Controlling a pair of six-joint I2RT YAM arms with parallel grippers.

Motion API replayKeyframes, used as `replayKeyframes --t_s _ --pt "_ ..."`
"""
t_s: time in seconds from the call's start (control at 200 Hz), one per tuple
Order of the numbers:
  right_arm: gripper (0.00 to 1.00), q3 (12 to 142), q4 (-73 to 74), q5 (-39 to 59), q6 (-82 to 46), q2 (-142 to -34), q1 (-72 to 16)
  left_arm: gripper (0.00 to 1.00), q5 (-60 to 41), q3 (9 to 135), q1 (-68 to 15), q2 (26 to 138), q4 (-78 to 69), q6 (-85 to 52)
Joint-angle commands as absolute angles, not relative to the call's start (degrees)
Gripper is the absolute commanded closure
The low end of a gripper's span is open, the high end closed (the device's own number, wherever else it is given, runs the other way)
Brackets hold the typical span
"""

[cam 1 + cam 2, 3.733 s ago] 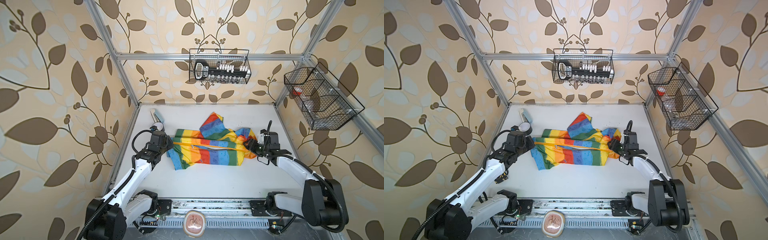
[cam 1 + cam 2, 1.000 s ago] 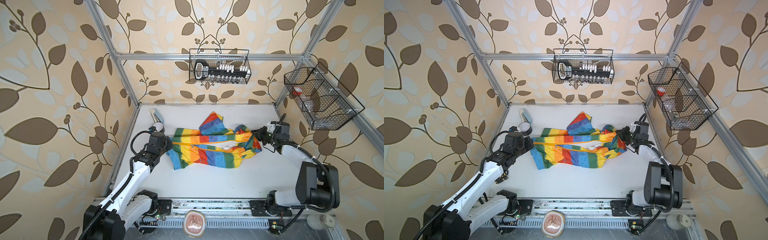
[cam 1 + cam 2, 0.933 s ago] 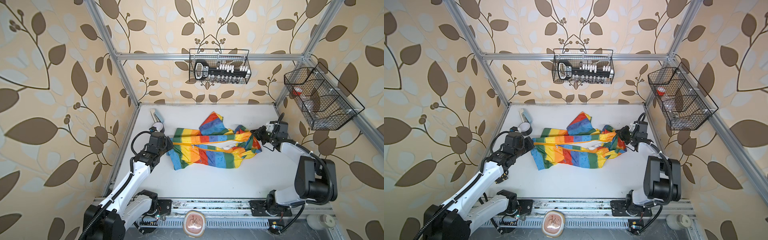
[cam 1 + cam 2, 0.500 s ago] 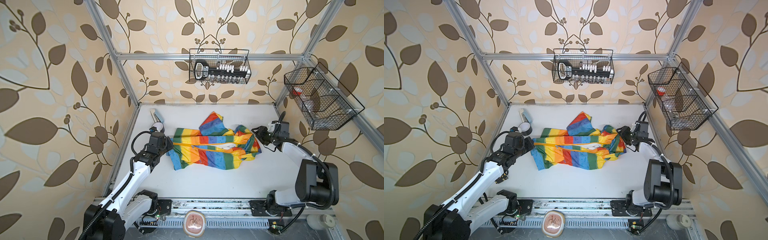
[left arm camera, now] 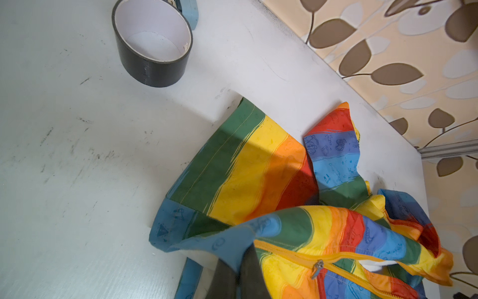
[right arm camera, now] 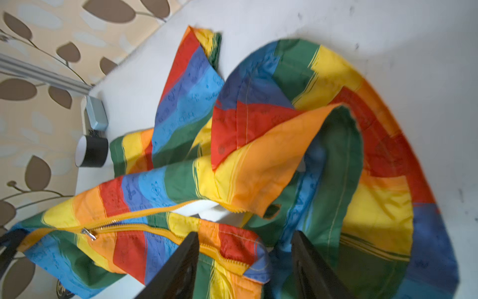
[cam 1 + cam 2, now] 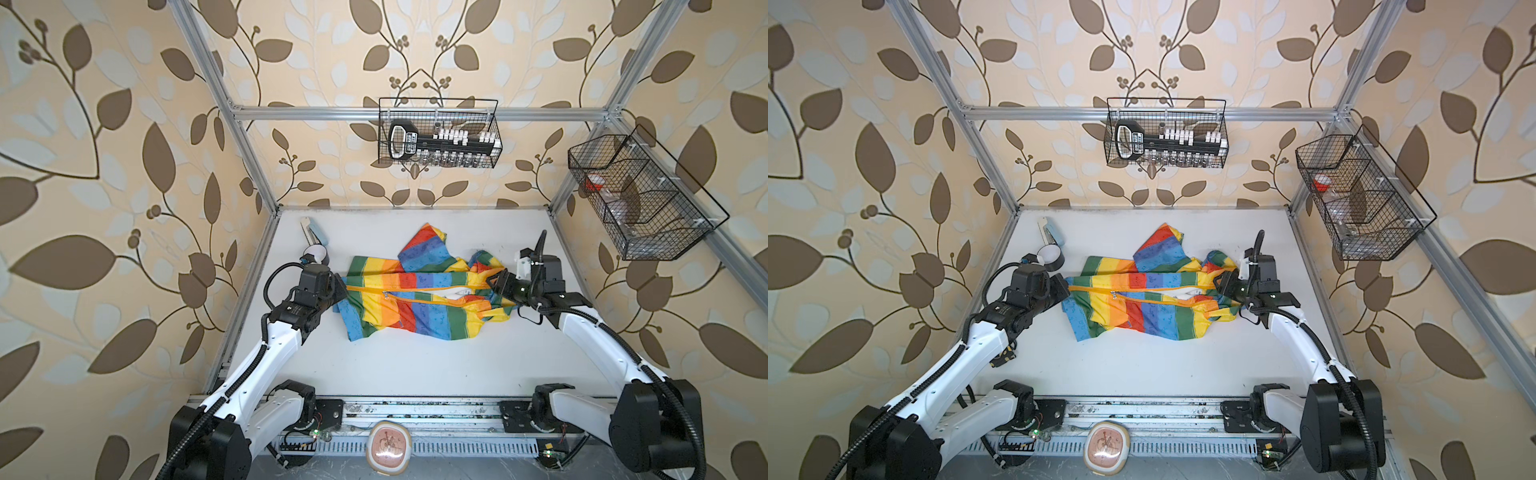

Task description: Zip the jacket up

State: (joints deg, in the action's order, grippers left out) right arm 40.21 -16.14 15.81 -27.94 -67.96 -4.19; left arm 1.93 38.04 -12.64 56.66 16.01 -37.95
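And there the jacket (image 7: 419, 309) lay, rumpled lengthwise on the white table (image 7: 415, 374), rainbow blocks up, one sleeve (image 7: 424, 249) thrown toward the far side. Its orange zipper (image 7: 436, 301) was closed only near the hem, with the slider (image 7: 385, 295) low and the white lining (image 7: 451, 294) peeking through the gap.

Beige wallpaper with brown leaf print (image 7: 104, 208), silver aluminium frame bars (image 7: 332, 113), scuffed white desk (image 7: 415, 365), two black wire wall baskets (image 7: 438, 100) (image 7: 656, 245).

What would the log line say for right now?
left tool: shut on jacket hem | right tool: open, at hood end | zipper pull: near hem, mostly unzipped
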Motion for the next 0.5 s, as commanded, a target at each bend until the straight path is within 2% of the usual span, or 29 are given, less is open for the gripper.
replayKeyframes --t_s 0.0,0.405,0.495 --pt "0.45 38.7 -17.5 15.3 -25.0 -71.0 -5.5 1.00 1.5 37.5 -12.0 56.4 14.2 -38.4" --pt "0.59 34.4 -16.1 17.7 -25.4 -69.6 -7.2 1.00 1.3 37.7 -12.0 56.1 14.5 -38.3" --pt "0.65 33.5 -16.0 18.5 -25.7 -68.4 -7.3 1.00 1.3 37.6 -12.0 55.9 14.6 -38.3"
